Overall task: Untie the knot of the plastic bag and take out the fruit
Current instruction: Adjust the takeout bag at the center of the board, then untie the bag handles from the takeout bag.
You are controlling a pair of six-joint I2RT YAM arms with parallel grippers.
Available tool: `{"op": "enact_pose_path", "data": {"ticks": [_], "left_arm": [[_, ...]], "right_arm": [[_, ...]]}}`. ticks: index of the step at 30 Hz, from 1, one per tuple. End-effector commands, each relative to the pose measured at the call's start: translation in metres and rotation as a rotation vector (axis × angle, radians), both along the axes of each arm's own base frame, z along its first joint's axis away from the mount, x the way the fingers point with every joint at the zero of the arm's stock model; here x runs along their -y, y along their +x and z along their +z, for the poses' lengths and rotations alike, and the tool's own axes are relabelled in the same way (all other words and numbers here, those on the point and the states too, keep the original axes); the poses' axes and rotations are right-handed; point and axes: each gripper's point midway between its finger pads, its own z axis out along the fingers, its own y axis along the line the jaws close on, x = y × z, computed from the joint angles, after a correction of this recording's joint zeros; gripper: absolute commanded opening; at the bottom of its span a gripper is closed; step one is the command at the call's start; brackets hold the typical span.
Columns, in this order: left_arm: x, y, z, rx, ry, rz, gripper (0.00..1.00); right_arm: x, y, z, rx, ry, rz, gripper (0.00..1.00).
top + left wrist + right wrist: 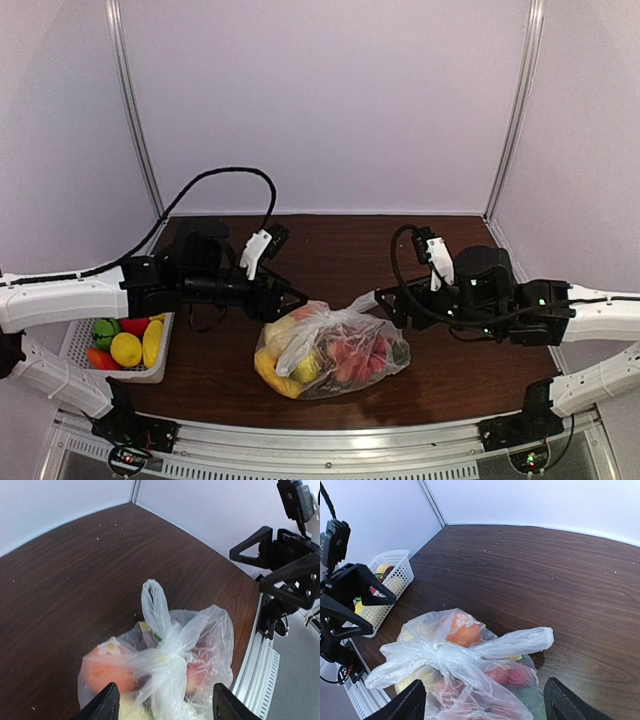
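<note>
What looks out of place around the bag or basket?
Nothing stands out. The plastic bag lies intact on the table, knot tied, fruit inside; the basket stands upright. Only a few pale specks dot the wood.

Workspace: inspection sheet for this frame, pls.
Surface: dark wood table, pale specks scattered.
Job's things: plastic bag lying centre-front, knot tied, fruit inside.
Clutter: white basket at left edge, holding more fruit.
Grippers: left gripper and right gripper open, flanking the bag, neither gripping.
Cables: black cable loops above left arm; shorter loop at right wrist.
Surroundings: white walls on three sides, metal rail along near edge.
</note>
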Motion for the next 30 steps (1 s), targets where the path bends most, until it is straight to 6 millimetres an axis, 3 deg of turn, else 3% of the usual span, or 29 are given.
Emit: {"op": "enact_pose_path", "data": {"ticks": [1, 6, 10, 13, 17, 22, 30], "left_arm": [[-0.002, 0.022, 0.012, 0.092, 0.165, 0.008, 0.66], [0.004, 0.041, 0.032, 0.171, 0.134, -0.054, 0.71], [0.000, 0.058, 0.041, 0.177, 0.083, -0.086, 0.72], [-0.001, 0.056, 0.046, 0.164, 0.023, -0.134, 0.72], [0.003, 0.043, 0.042, 0.142, -0.010, -0.198, 0.72], [0.005, 0.042, 0.029, 0.104, 0.010, -0.213, 0.72], [0.011, 0.042, 0.017, 0.068, 0.016, -0.238, 0.70]], "right_arm": [[-0.018, 0.003, 0.005, -0.010, -0.063, 0.048, 0.84], [-0.051, 0.008, 0.004, -0.049, -0.082, 0.109, 0.86], [-0.062, 0.014, -0.016, -0.117, -0.154, 0.090, 0.85], [-0.068, 0.016, -0.030, -0.153, -0.197, 0.090, 0.79], [-0.078, 0.014, -0.044, -0.181, -0.193, 0.120, 0.71], [-0.087, 0.018, -0.056, -0.191, -0.209, 0.136, 0.66], [-0.086, 0.023, -0.079, -0.222, -0.244, 0.142, 0.54]]}}
